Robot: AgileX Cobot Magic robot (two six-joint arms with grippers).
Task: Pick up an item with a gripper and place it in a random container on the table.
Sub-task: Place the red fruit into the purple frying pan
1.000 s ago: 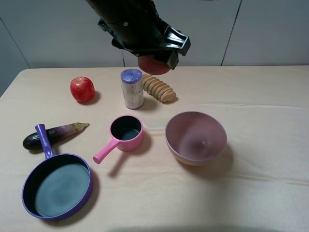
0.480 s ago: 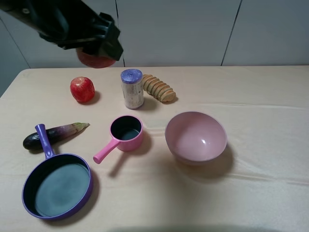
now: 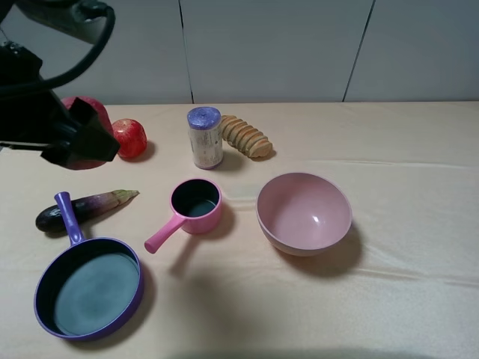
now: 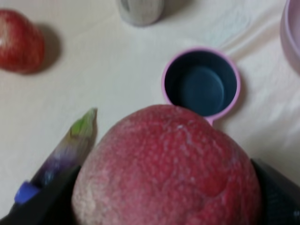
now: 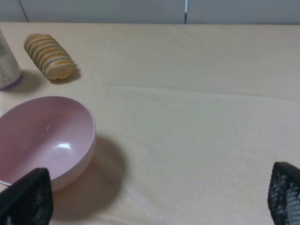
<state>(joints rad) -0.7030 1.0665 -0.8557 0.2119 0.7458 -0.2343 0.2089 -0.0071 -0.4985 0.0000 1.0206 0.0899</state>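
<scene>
My left gripper (image 3: 81,139), a black claw, is shut on the matte pinkish-red peach (image 3: 90,107) and holds it in the air at the table's left. It hangs near the red apple (image 3: 129,137) and above the eggplant (image 3: 84,207). In the left wrist view the peach (image 4: 168,164) fills the space between the black fingers (image 4: 40,206). The purple frying pan (image 3: 45,310) with a dark grey inside lies at the front left, nearer the front than the gripper. My right gripper (image 5: 154,197) is open and empty, with its fingertips (image 5: 26,197) near the pink bowl (image 5: 42,136). It is out of the exterior view.
A small pink saucepan (image 3: 194,203) stands mid-table and also shows in the left wrist view (image 4: 201,82). The pink bowl (image 3: 303,213) is to its right. A purple-lidded can (image 3: 204,137) and sliced bread (image 3: 245,136) stand at the back.
My left gripper has carried the peach from the back middle leftward and down, to just above the table's left side near the apple and eggplant. Nothing on the table has moved.
</scene>
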